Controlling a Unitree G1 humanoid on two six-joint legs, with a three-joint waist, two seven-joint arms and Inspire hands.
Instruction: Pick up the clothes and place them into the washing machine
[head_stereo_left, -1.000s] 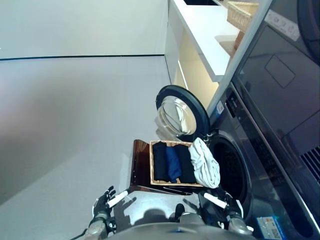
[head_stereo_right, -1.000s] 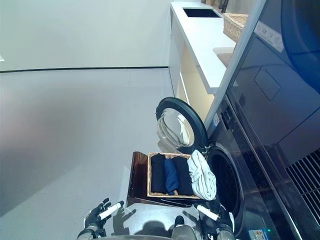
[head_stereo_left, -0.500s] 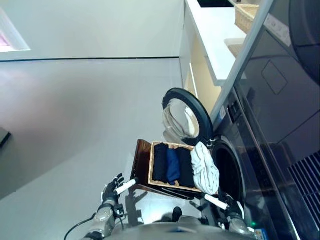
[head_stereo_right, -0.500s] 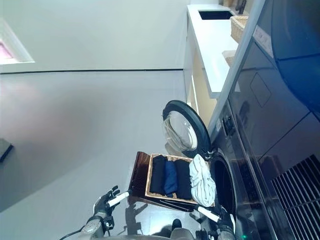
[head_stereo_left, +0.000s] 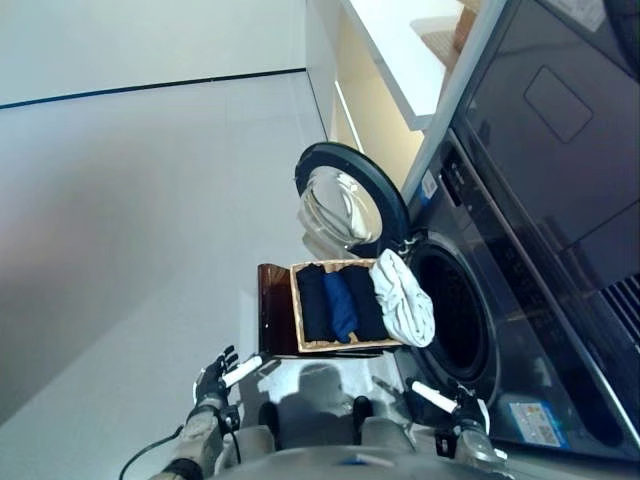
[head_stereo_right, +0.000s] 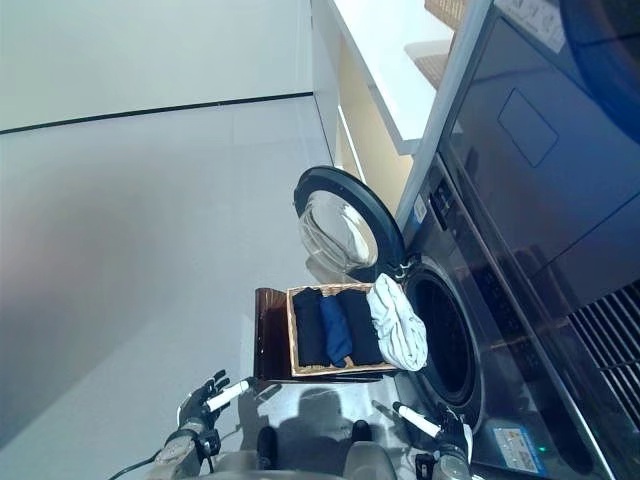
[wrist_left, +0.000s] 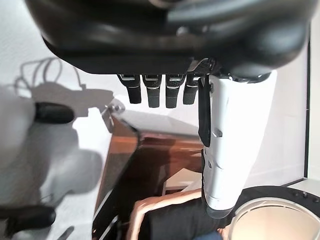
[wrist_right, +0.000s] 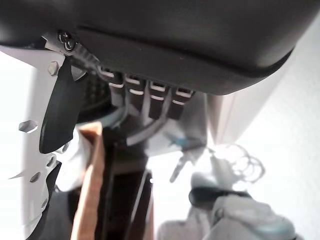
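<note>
The camera view and the hands are being shifted since the earlier frame; nothing is being carried yet. Nearest, the left hand (head_stereo_left: 213, 381) and right hand (head_stereo_left: 462, 410) are being held open, empty. Beyond, the clothes (head_stereo_left: 340, 303) are lying in the wicker basket (head_stereo_left: 297, 318), the white garment (head_stereo_left: 403, 298) draped toward the open washing machine (head_stereo_left: 455, 318).

clothes (head_stereo_left: 345, 303) in basket (head_stereo_left: 296, 318) | washer (head_stereo_left: 455, 310) door open | hands low

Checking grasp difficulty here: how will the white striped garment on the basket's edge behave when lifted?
The white striped crumpled garment will probably be floppy and sag, as it already drapes over the woven basket rim. It looks light. Hanging toward the washing machine's open drum, it may slide off if nudged.
</note>
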